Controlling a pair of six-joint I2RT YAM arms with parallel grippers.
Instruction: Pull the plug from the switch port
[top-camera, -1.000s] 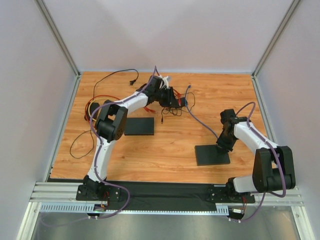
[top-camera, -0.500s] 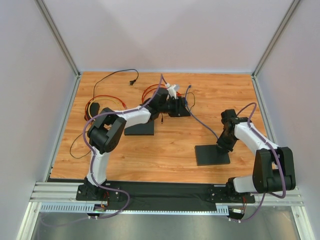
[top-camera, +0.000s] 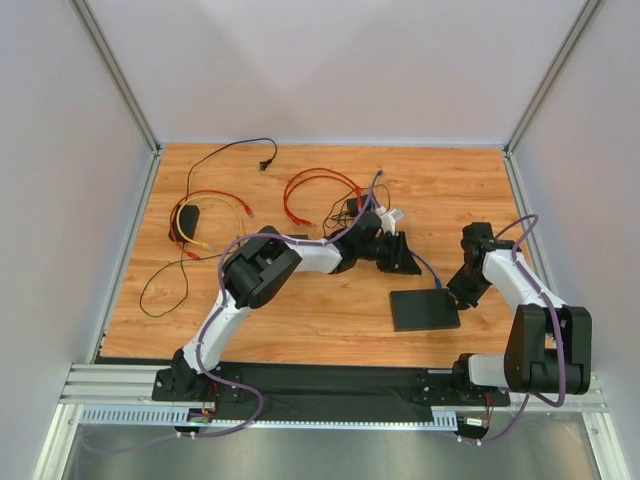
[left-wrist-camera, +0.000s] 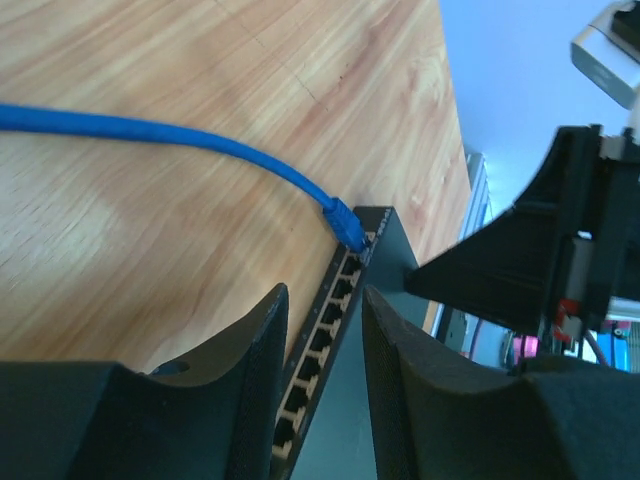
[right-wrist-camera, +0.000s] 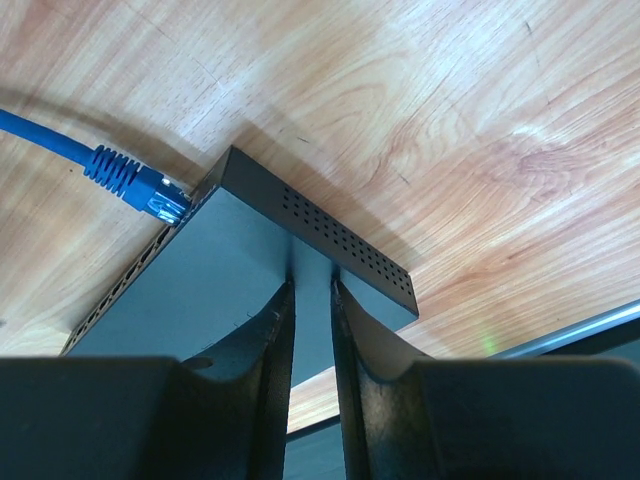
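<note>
The black switch lies flat at the near right of the table. A blue plug on a blue cable sits in the end port of its port row. The plug also shows in the right wrist view. My left gripper is open and empty, short of the plug, its fingers in line with the switch's ported edge. My right gripper is shut to a narrow gap, its fingertips resting on top of the switch near its right end.
Loose cables lie at the back: a red one, a black one with a plug, and a yellow and red bundle at the left. A black tangle sits behind the left gripper. White walls close in three sides.
My left arm swung from the cables at the back to the right and nearer, toward the switch. My right gripper shifted slightly right along the switch.
</note>
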